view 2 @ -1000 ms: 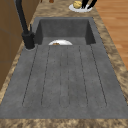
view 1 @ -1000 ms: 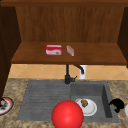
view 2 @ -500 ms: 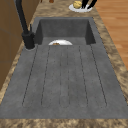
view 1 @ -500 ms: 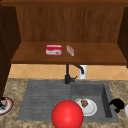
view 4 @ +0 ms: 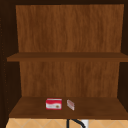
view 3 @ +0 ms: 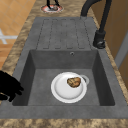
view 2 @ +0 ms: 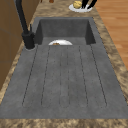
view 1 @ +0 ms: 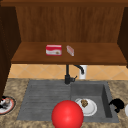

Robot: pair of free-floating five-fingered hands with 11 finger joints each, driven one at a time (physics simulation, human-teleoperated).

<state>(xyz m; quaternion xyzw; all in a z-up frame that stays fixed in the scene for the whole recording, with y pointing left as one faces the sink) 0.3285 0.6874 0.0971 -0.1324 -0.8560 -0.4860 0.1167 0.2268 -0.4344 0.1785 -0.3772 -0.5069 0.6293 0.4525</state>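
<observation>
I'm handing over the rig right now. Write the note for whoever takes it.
Left hand: at the red-rimmed plate, left of the sink.
Right hand: right of the sink, by a white plate with yellow food.
In the basin: basin plate with a brown morsel.
Red ball at the sink's front.
Shelf: red box, small box.

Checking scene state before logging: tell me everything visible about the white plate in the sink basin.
The plate is round, white and glossy, with a shallow raised rim. It lies flat and upright on the floor of the basin, toward the front, partly over the drain. One brown, lumpy piece of food sits on it, off-centre toward the faucet side. Neither hand touches it; the right hand hovers to the right of the sink.
</observation>
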